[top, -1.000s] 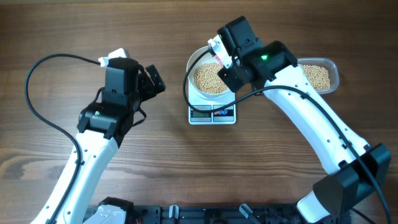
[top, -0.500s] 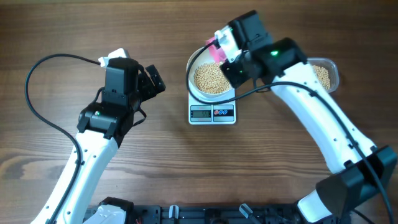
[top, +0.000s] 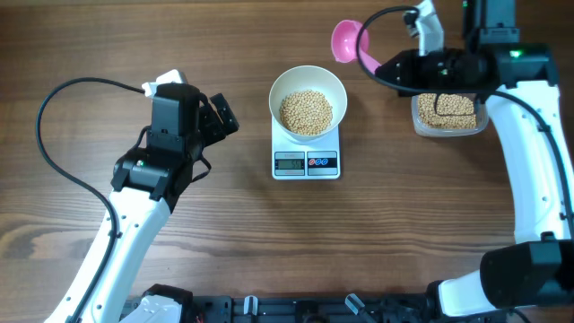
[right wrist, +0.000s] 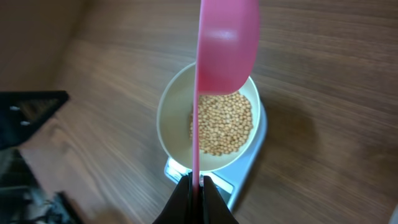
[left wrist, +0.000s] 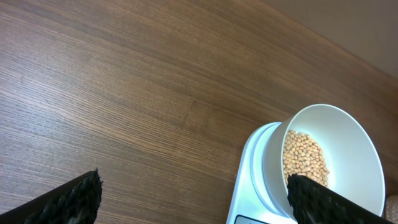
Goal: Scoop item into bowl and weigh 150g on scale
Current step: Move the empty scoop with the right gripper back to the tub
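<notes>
Scoop (top: 348,40): pink plastic, judged light and stiff, with a thin handle. It is best held at the handle end, where the right claw (top: 395,70) pinches tight; the cup juts ahead, seemingly empty.
Beans (top: 307,111): loose and round, apt to roll and spill.
Bowl (top: 274,94): smooth, likely light, on the scale (top: 307,164), ahead of and below that claw.
Tub (top: 416,115): just behind the right claw.
Left claw (left wrist: 193,199): spread wide, empty, over the desk (left wrist: 124,93).
Change: half a second back the scoop hung at the bowl's rim; now it is drawn clear toward the tub. Left arm unmoved.
</notes>
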